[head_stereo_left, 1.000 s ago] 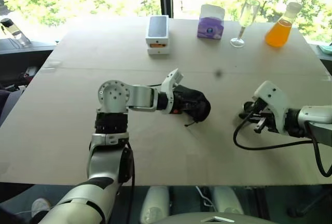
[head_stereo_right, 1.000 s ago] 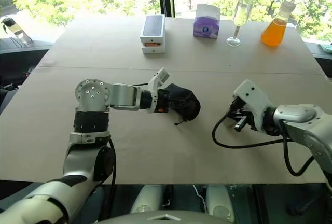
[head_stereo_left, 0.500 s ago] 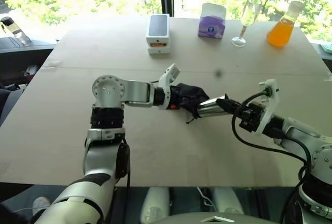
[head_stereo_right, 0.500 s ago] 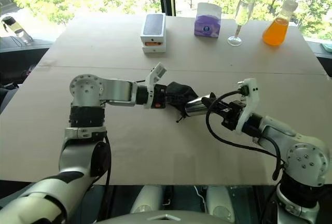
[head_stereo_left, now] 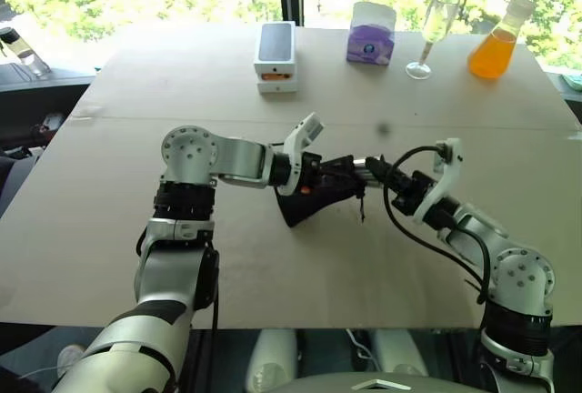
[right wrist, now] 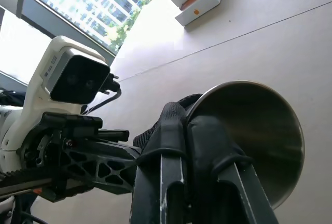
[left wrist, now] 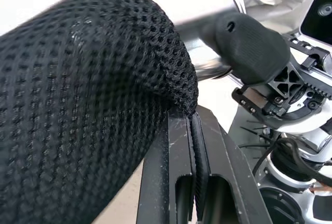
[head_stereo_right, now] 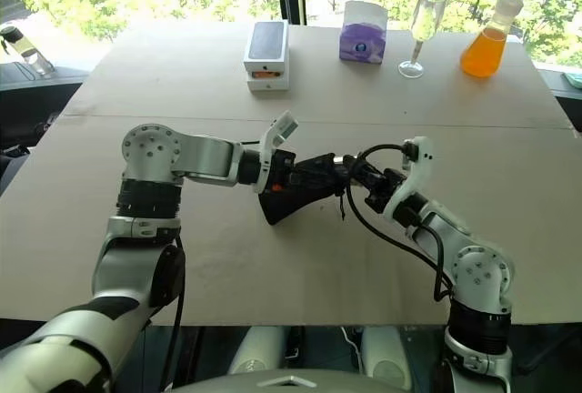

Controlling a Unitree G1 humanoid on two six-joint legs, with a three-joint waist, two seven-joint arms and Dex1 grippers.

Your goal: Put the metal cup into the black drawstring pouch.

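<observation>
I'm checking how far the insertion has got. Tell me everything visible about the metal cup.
The metal cup is shiny, tapered silver steel, lying roughly level above the table. The right gripper pinches its rim, and its far end sits inside the mouth of the black drawstring pouch, which the left gripper holds.

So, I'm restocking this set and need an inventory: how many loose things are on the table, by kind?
Drinking vessels: 2, shiny steel metal cup, tall clear stemmed glass
Boxes: 3, two stacked white-and-black phone boxes, purple-and-white carton
Bottles: 1, orange liquid flask
Bags: 1, black drawstring pouch
Total: 7
</observation>
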